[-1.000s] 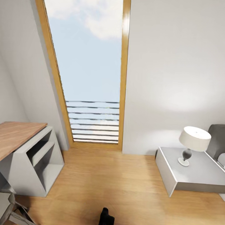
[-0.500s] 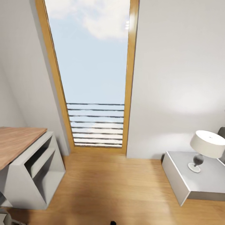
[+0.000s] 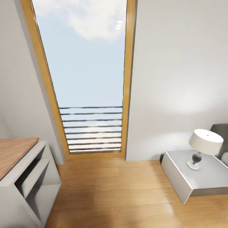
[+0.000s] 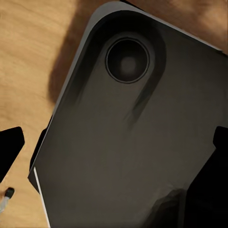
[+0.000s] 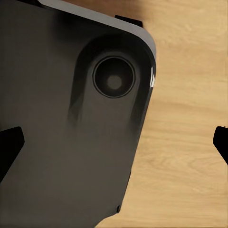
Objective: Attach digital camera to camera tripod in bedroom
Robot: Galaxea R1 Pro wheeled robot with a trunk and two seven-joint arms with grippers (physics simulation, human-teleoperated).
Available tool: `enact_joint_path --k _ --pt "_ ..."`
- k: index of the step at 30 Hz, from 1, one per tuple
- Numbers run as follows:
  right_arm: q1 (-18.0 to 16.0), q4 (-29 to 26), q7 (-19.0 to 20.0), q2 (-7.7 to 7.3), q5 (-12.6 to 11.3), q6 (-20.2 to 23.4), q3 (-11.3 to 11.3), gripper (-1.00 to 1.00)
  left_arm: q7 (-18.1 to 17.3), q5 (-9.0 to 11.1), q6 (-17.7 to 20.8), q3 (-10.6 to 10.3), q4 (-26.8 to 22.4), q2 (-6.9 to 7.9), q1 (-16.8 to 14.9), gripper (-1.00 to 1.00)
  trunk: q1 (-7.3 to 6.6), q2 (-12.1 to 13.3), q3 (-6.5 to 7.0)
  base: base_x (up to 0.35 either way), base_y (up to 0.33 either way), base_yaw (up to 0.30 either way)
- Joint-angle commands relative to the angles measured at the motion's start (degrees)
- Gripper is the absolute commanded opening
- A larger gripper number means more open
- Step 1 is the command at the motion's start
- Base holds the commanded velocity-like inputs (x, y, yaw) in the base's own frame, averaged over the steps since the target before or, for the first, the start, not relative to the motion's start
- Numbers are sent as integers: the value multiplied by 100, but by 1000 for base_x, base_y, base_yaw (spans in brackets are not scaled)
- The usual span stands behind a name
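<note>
Left wrist view: the left gripper [image 4: 114,147] hangs with its two black fingertips [image 4: 11,148] spread wide and nothing between them. Beneath it are the robot's own dark base plate [image 4: 123,156] and a strip of wood floor [image 4: 28,52]. A small pale stub with a black tip [image 4: 6,194] sits beside the plate, too small to name.

Right wrist view: the right gripper [image 5: 114,142] is likewise fully spread and empty, over the same dark plate [image 5: 57,156] and bare planks [image 5: 185,156].

Head view: this looks like the bedroom [image 3: 177,63], with pale grey walls and light plank flooring [image 3: 114,196]. A tall wood-framed window [image 3: 85,76] stands at 12 o'clock, a grey desk unit with a wooden top [image 3: 28,177] at 8 o'clock, and a grey nightstand [image 3: 202,186] carrying a white-shaded lamp [image 3: 204,145] at 4 o'clock.

Where the digital camera and the camera tripod stand cannot be told from these views. The step in hand appears to be a search. It would be done best by turning the base slowly, keeping the arms tucked over the base, and sweeping the head lower to look for silver legs or a small black body.
</note>
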Motion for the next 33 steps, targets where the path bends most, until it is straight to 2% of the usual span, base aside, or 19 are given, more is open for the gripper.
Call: enact_joint_path --k 1,11,33 --pt "-2 -2 -3 -2 39 -1 2 100 4 8 -7 8 -7 -1 2 100 1 -2 -5 83 331 -243" --pt "-2 -2 -5 -7 38 0 0 100 4 4 -8 -8 -10 -18 3 100 1 -2 -5 64 273 -244" --pt "-2 -2 -8 -7 34 -9 -7 100 4 -27 -7 -24 -11 -24 -2 100 1 -2 -5 4 19 -244"
